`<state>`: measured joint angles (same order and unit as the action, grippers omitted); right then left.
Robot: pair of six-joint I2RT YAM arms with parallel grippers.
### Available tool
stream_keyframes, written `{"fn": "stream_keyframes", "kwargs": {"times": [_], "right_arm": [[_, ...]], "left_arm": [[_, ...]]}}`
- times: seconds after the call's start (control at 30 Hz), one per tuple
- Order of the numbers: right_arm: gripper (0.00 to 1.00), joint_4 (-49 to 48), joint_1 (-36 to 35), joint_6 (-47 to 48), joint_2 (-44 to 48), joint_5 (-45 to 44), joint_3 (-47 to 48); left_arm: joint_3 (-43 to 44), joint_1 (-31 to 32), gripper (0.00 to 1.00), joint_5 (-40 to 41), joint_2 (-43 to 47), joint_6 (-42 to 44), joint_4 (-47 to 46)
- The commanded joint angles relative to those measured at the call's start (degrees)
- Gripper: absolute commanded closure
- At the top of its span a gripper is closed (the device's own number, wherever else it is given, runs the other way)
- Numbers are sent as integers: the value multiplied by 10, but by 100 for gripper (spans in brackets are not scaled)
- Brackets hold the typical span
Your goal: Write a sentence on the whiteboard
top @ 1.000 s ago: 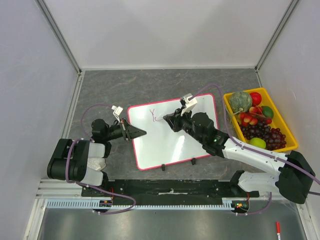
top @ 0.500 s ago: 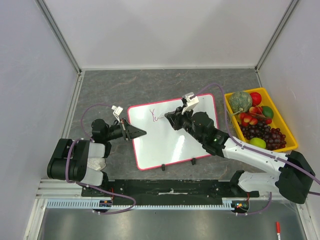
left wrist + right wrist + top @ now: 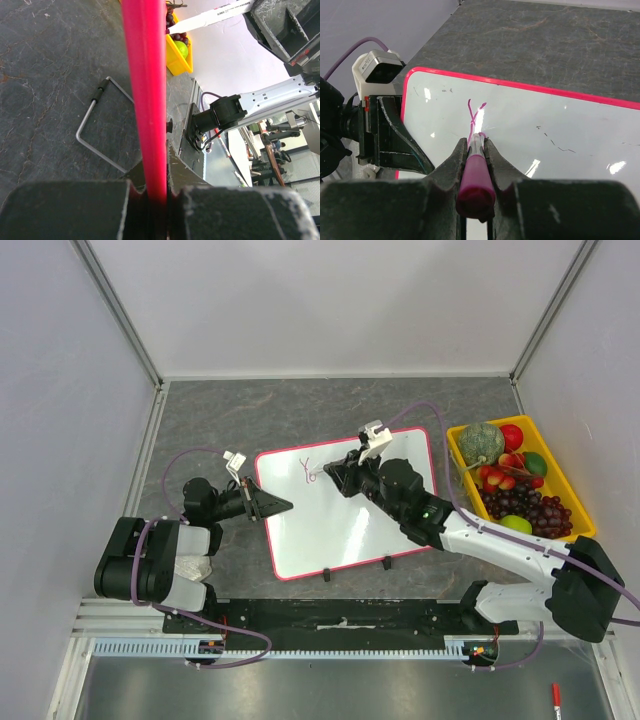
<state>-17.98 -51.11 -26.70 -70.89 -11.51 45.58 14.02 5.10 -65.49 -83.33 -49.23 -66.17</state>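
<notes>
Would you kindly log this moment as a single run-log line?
stage: writing | left gripper: shut on whiteboard rim | right gripper: shut on marker, tip at strokes | sentence: first strokes only

whiteboard point(image 3: 330, 525) on table point(image 3: 300, 410), fruit bin point(image 3: 456, 440) to its right

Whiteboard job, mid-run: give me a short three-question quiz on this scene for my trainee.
1. True or false: the left end effector is shut on the pink rim of the whiteboard.
2. Pick one: the right end effector holds A) a magenta marker, B) an eraser, C) a grape.
3. Fill in: the yellow fruit bin sits beyond the whiteboard on the robot's ____ side.

Key: 1 true; 2 A; 3 right.
</notes>
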Motion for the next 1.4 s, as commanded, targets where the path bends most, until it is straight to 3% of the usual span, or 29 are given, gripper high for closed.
{"fn": "stream_keyframes", "kwargs": {"times": [0.0, 0.33, 0.63, 1.37], "right_arm": [[100, -3, 4, -13, 13, 11, 14], [100, -3, 8, -8, 42, -53, 1], [100, -10, 12, -8, 6, -49, -1], [100, 14, 13, -18, 32, -11, -49]], "left_arm": [[-9, 0, 98, 13, -10, 56, 2], [-9, 0, 98, 13, -11, 56, 0], [-9, 0, 98, 12, -12, 55, -1], [-9, 0, 98, 12, -12, 54, -4]]}}
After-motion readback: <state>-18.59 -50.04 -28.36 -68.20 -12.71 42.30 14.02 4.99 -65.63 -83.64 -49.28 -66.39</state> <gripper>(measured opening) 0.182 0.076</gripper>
